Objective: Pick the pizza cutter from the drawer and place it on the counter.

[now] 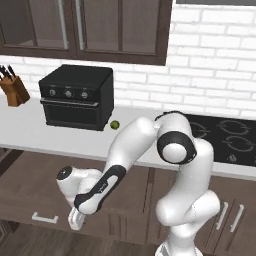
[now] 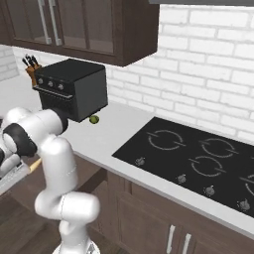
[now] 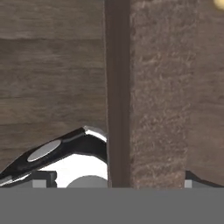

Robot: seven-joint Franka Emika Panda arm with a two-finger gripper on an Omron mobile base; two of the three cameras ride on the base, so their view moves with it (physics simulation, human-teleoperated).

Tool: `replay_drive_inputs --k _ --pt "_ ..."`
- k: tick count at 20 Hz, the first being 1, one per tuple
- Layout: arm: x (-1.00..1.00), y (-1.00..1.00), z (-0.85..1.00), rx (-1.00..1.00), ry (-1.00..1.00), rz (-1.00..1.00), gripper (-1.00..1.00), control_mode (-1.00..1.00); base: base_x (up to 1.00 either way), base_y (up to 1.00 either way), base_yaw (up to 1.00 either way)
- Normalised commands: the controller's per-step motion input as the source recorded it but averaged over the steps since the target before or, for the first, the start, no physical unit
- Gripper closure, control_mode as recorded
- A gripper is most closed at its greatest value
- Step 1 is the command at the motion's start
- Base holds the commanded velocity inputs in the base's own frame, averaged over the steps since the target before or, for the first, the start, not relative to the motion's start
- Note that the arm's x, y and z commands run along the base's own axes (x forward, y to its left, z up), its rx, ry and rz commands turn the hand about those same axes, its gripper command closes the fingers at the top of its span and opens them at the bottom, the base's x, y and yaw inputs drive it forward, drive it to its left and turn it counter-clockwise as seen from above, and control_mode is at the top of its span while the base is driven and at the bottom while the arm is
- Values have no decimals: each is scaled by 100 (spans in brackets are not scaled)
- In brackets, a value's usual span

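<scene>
The drawer (image 1: 30, 172) stands pulled out under the counter (image 1: 30, 131), its front carrying a silver bar handle (image 1: 45, 218). My gripper (image 1: 75, 219) hangs low near the drawer's handle, pointing down. In the hand view its fingertips (image 3: 43, 177) sit wide apart with brown wood and a dark edge strip of the drawer (image 3: 118, 87) below them; the gripper (image 3: 116, 180) is open and holds nothing. A small tan tip, probably the pizza cutter (image 2: 34, 165), pokes out beside my hand in the right base view; a tan blur (image 3: 218, 3) sits at the hand view's corner.
On the counter stand a black toaster oven (image 1: 77, 97), a knife block (image 1: 14, 88) and a small green fruit (image 1: 115, 124). The black stovetop (image 2: 198, 158) lies to the right. Dark glass-door cabinets (image 1: 85, 25) hang above.
</scene>
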Motion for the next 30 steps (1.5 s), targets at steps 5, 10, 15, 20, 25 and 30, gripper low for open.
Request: replay_drive_inputs --k 5,10,15,20,25,30 --pt "-100 0 0 -1 -4 18 -100 -100 0 0 0" --pt "-100 14 12 -1 -3 14 -100 -100 0 0 0" --pt "-30 26 100 4 -15 -8 -100 -100 0 0 0" --pt "21 44 100 0 0 -27 -100 -100 0 0 0" --pt "94 24 81 -1 17 -49 -100 -100 0 0 0" --pt "100 -8 -17 3 12 -53 -100 -100 0 0 0"
